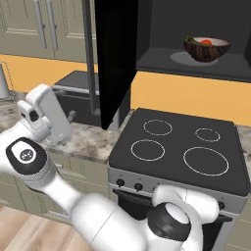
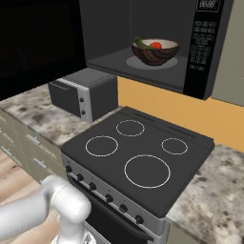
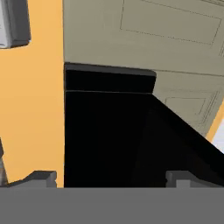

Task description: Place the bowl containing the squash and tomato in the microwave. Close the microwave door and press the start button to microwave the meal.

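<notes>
1. Since the bowl (image 2: 155, 51) already sits inside the microwave (image 2: 143, 43), squash (image 2: 139, 42) and tomato (image 2: 155, 45) in it, placing looks done; the thing to handle next is the microwave door (image 1: 116, 59).
2. Door state: swung wide open, standing edge-on over the gap between the toaster oven (image 2: 85, 92) and the stove (image 2: 138, 157). The hand view looks along its black face (image 3: 109, 140).
3. Handling guess: rigid flat panel on a hinge, likely light to swing, no give. Glossy face, so probably slick; a push with the flat of the hand should work better than pinching.
4. Where to take it: push on the outer face near the free edge, far from the hinge, for leverage. The long grey bar handle (image 1: 88, 54) runs down the edge seen in the left base view; hooking it is the other option.
5. Fingers (image 3: 43, 177): spread wide, nothing between them, tips low in the hand view with the door panel just ahead. Contact with the door: can't tell.
6. Looks: door is a tall black slab, reflective, no visible window detail. Microwave is a wide black box with a dark cavity and a button panel (image 2: 200, 45) on its right side.
7. Bowl: shallow, dark brown outside, pale inside, resting on the round turntable plate (image 2: 152, 62), well back from the cavity lip, so the door should clear it.
</notes>
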